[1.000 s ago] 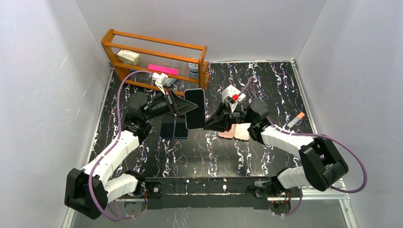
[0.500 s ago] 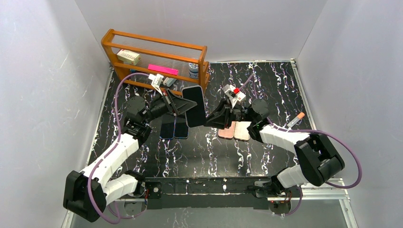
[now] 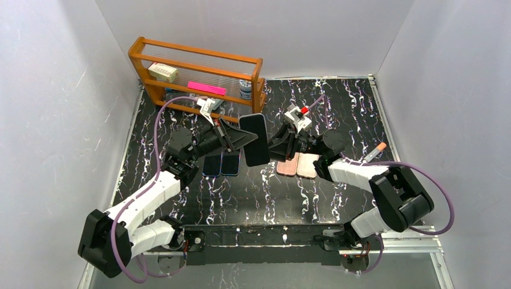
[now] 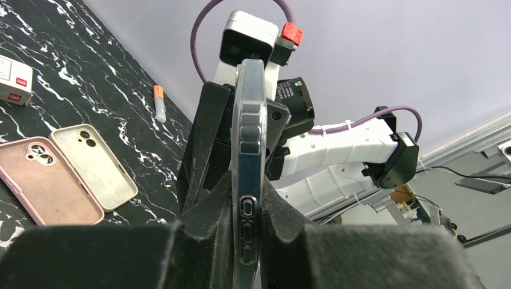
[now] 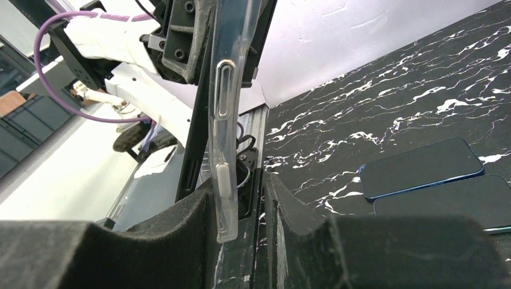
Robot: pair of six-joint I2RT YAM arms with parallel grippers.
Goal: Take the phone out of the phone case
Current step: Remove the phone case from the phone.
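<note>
- Phone (image 3: 255, 139) hangs in the air over the middle of the table (image 3: 337, 96) in your overhead view, its dark face toward the camera, between the two arms. The left gripper (image 3: 240, 139) meets its left long edge and the right gripper (image 3: 274, 149) meets its right one. On the table beneath, two bare phones (image 3: 213, 164) lie flat side by side. A pink case (image 3: 287, 166) and a beige case (image 3: 307, 165) lie touching each other under the right arm.
- From your left wrist you see the phone edge-on inside its clear case (image 4: 249, 129), side buttons facing the lens. The left fingers (image 4: 208, 226) press on both faces at the near end, so that claw is clamped on the phone. The right claw's black fingers flank the far end.
- From your right wrist the case's edge sits in the gap between the right fingers (image 5: 181, 232). It lies against one pad and a dark slot shows beside the other, so this claw is not gripping.
</note>
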